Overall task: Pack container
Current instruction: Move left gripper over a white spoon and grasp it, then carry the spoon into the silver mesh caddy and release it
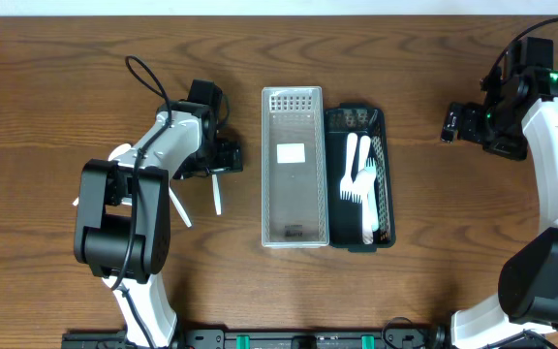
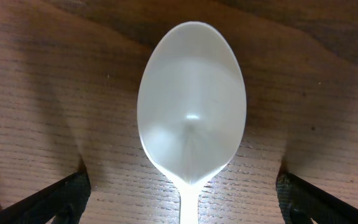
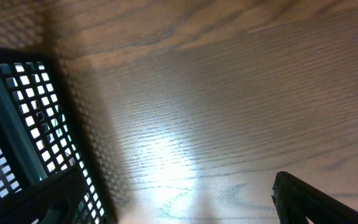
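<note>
A white plastic spoon lies on the wooden table, bowl up, and fills the left wrist view. My left gripper hangs open low over it, one dark finger on each side of the handle, touching nothing. Overhead, the left gripper covers the spoon's bowl and only the handle shows. A clear perforated container stands at the centre. Beside it a black mesh basket holds white forks. My right gripper is open and empty, right of the basket.
Another white utensil lies on the table left of the spoon, close to the left arm. Bare wood lies between the basket and my right gripper.
</note>
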`<state>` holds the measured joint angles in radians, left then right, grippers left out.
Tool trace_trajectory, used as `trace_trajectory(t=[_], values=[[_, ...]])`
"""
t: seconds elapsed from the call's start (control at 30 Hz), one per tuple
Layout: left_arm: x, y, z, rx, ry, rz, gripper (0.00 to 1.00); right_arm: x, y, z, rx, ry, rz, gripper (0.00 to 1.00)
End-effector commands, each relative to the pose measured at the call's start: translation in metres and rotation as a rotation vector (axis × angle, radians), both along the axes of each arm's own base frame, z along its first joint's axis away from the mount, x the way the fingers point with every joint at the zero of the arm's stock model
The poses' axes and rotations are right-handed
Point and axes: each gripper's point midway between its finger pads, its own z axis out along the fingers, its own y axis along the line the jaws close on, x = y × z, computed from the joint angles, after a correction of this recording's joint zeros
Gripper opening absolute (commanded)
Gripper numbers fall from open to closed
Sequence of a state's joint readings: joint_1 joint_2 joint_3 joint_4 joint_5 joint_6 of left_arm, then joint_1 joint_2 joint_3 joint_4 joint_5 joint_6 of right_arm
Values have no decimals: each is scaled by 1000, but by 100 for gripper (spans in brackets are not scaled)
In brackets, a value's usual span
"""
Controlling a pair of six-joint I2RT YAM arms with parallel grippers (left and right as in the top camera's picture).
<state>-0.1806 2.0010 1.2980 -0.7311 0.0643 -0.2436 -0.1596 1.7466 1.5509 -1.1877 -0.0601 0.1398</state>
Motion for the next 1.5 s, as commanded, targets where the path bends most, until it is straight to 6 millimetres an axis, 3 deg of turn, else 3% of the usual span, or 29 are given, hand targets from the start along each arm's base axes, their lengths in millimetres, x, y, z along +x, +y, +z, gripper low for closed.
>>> trace_trajectory(t=[0.0,0.1,0.27,0.63,0.93,1.0,1.1,1.2,1.33,1.47], values=[[-16,1,-15,4,62,7,98,0,4,-1,5,4,23,99],[-17,1,-15,5,67,7,96,-1,4,-1,5,4,23,99],[-18,1,-15,5,70,7,48,0,4,-1,5,4,23,99],[-21,2,-15,7,81,7,11,0,4,-1,4,3,30,99],[-21,2,-8,8,85,7,9,0,4,-1,3,2,30,99],[-19,1,5,6,74,6,8,0,4,-1,4,3,30,99],[-14,-4,40,-3,24,-5,6,0,4,-1,4,2,30,99],[-8,-17,91,-23,-74,-38,6,0,4,-1,4,0,30,99],[-8,-50,161,-74,-258,-123,6,1,4,-1,3,-1,29,99],[-18,-92,200,-137,-395,-224,6,1,4,-1,4,-1,29,99]])
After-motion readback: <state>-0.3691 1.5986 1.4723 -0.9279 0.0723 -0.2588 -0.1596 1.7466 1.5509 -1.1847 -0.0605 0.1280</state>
